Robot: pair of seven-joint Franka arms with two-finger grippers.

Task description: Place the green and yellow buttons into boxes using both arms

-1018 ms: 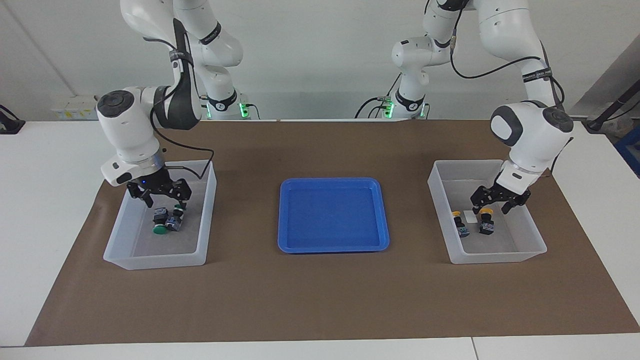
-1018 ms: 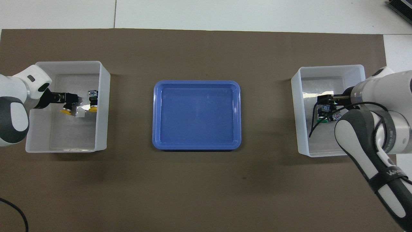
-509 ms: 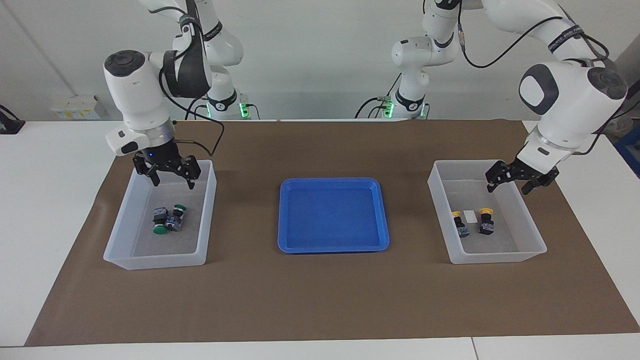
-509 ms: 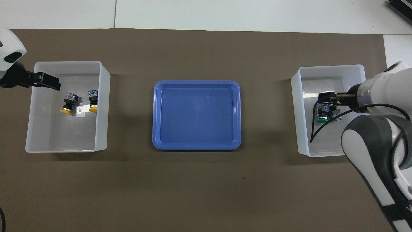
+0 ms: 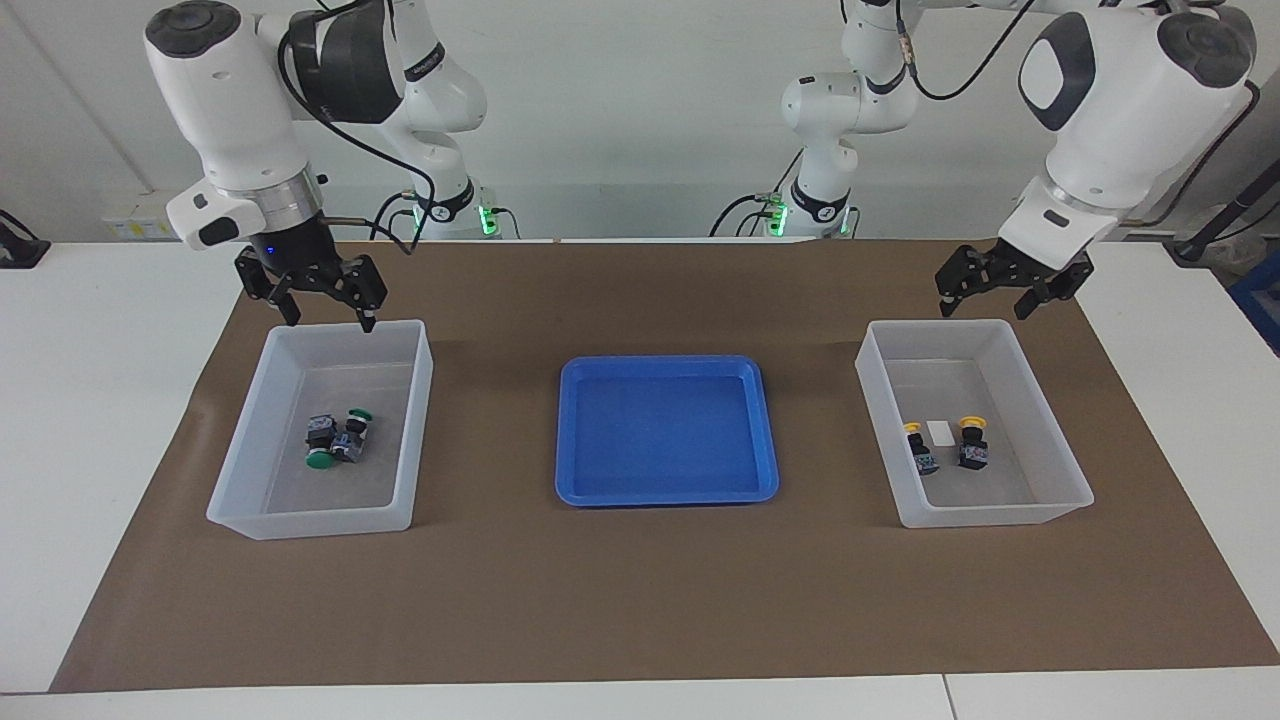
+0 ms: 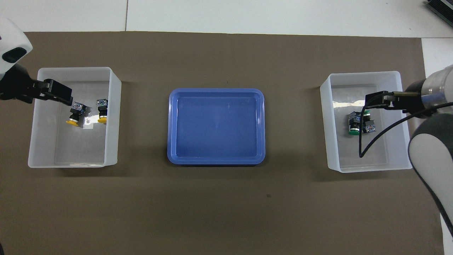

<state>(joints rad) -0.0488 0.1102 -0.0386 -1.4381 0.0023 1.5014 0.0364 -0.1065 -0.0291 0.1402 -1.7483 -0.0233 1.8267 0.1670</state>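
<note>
On my white worktop point(image 5: 100, 400): one brown mat point(image 5: 640, 600) (covering most of it), carrying a blue tray point(image 5: 667, 490) at centre, with two translucent boxes point(image 5: 310, 520) point(image 5: 990, 510), one toward each arm's end.

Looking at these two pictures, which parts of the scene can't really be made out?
- Second green button: overhead view, its cap is partly covered by the right gripper.
- Left gripper: overhead view, only one finger shows; the picture's edge cuts the arm.
- White sticker between the yellow buttons: any print is too small.
</note>
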